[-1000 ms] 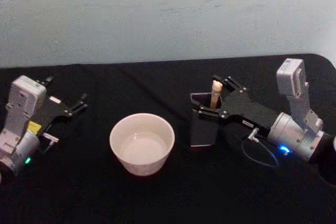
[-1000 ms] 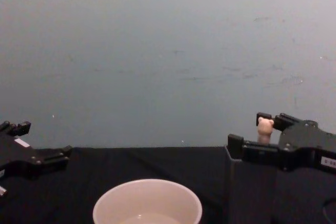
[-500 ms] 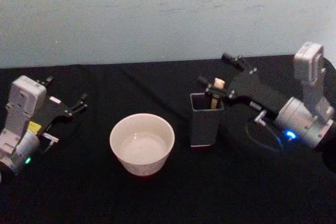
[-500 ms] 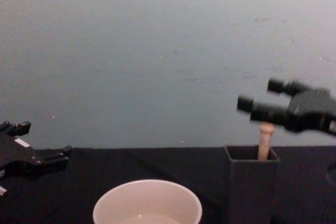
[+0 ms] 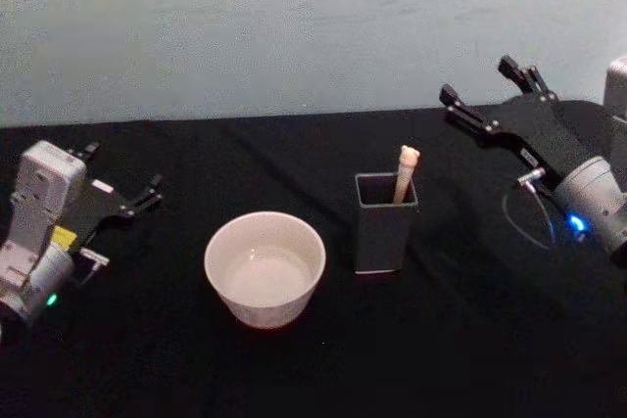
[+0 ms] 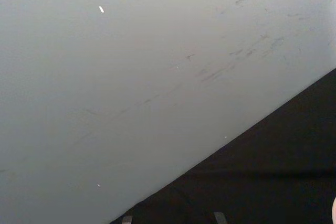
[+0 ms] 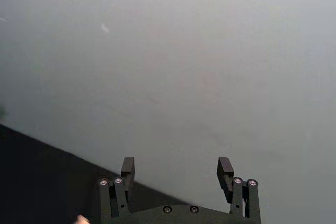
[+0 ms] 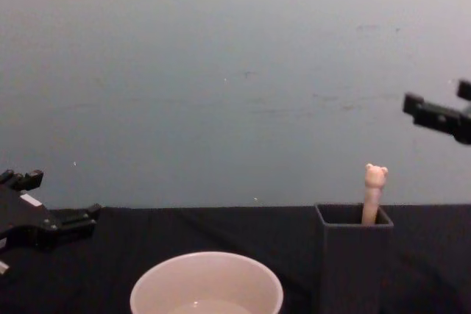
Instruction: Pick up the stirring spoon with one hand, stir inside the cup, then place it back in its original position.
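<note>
The stirring spoon (image 5: 405,172) is standing in the dark grey holder (image 5: 383,223), its cream handle leaning against the holder's far right corner and its bear head (image 8: 375,173) poking up above the rim; its bowl is hidden inside the holder; nothing is touching the spoon; the holder is sitting upright on the black table (image 5: 294,359), just to the right of the cup (image 5: 265,267), apart from it; the cup is standing to the holder's left and a little nearer the robot, wide and cream-white; the right gripper (image 5: 487,96) is hanging in the air to the right of the holder and farther back, above the level of the bear head and well apart from it; its fingers (image 7: 127,167) are standing spread wide with nothing between them; the left gripper (image 5: 124,187) is resting far to the left of the holder, beyond the cup, low over the table, its fingers spread and holding nothing.
</note>
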`<state>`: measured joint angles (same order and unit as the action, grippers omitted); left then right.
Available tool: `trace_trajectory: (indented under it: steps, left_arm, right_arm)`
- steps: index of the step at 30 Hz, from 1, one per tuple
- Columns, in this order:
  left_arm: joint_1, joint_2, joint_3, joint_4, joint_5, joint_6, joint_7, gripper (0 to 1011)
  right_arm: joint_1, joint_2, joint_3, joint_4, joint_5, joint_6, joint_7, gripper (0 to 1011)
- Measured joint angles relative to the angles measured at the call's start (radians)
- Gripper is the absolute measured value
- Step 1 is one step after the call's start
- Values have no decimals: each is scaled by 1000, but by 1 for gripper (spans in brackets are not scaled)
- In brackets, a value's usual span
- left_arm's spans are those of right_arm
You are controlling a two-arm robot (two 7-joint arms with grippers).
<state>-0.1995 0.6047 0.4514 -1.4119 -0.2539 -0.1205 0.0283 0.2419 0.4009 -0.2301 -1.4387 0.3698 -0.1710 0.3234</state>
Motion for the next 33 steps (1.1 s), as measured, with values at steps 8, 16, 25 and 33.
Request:
trace_trajectory:
  steps: [8, 16, 25, 33]
  left_arm:
    - [0, 0, 0, 0, 0, 0, 0, 1001]
    - [0, 0, 0, 0, 0, 0, 0, 1001]
    - [0, 0, 0, 0, 0, 0, 0, 1001]
    - [0, 0, 0, 0, 0, 0, 0, 1002]
  right_arm:
    - [-4, -38, 12, 79, -27, 84, -50, 1003]
    - [0, -56, -2, 139, -53, 121, -29, 1003]
    - [11, -71, -7, 176, -85, 131, -9, 1003]
    - [11, -71, -7, 175, -84, 131, -9, 1002]
